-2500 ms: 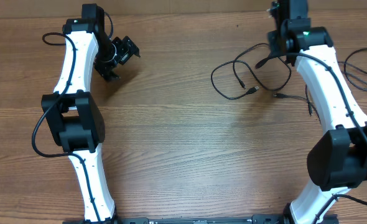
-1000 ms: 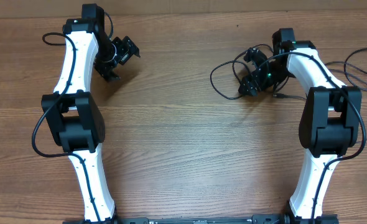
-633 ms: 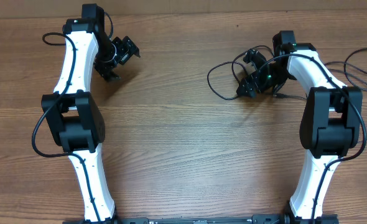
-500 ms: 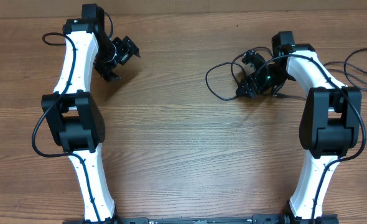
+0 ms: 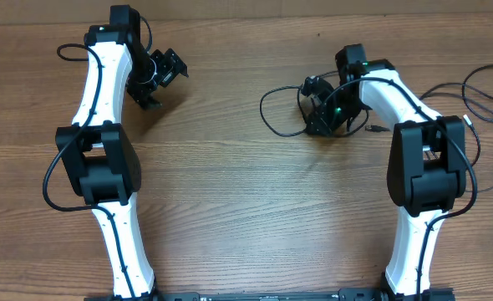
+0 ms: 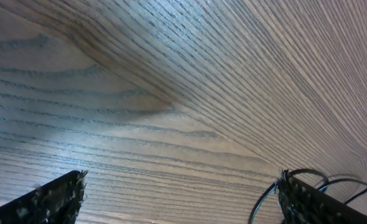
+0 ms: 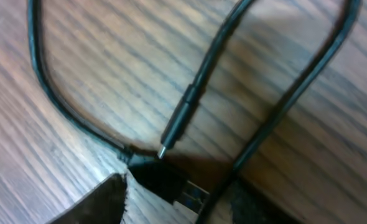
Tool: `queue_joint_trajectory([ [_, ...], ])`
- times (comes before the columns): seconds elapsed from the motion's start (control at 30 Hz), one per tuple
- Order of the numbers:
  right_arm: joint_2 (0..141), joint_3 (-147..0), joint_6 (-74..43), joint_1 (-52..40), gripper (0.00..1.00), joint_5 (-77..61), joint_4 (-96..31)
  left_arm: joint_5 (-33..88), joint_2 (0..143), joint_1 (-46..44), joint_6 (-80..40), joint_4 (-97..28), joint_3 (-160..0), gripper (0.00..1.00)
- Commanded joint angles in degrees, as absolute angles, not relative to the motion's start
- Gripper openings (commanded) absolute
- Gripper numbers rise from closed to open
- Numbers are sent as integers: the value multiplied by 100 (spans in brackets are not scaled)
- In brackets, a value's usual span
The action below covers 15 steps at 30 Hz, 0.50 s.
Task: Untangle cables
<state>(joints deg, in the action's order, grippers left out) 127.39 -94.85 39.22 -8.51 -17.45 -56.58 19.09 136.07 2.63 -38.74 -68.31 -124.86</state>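
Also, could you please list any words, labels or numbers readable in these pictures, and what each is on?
None: no text shows on the table, the cables, the plug, the left gripper or the right gripper; any marking on the arms is too small to read.

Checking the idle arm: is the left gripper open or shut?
Open: the left gripper has its fingers wide apart, with only bare table between them.
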Motion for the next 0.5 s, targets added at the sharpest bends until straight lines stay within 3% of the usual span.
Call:
queue_joint_trajectory([
  [0.0,12884,-9284,3909,-967,40,-1542,-5725,1887,13566,257,-3745,-6836,-12453,100],
  [0.13,12884,-9284,3907,-980,27,-1396,-5743,1887,13566,257,-3745,-6836,-12453,100],
  [0.37,12884,-9284,3907,-941,24,-443,-5972,1887,13566,257,-3745,-6836,-12453,100],
  [0.4,12884,-9284,3909,-941,21,-480,-6005,1887,13566,257,-3745,-6836,-12453,100],
  [0.47,12881,-9284,3909,-941,7,-495,-6075,1890,13566,257,-3745,-6836,-12453,100],
])
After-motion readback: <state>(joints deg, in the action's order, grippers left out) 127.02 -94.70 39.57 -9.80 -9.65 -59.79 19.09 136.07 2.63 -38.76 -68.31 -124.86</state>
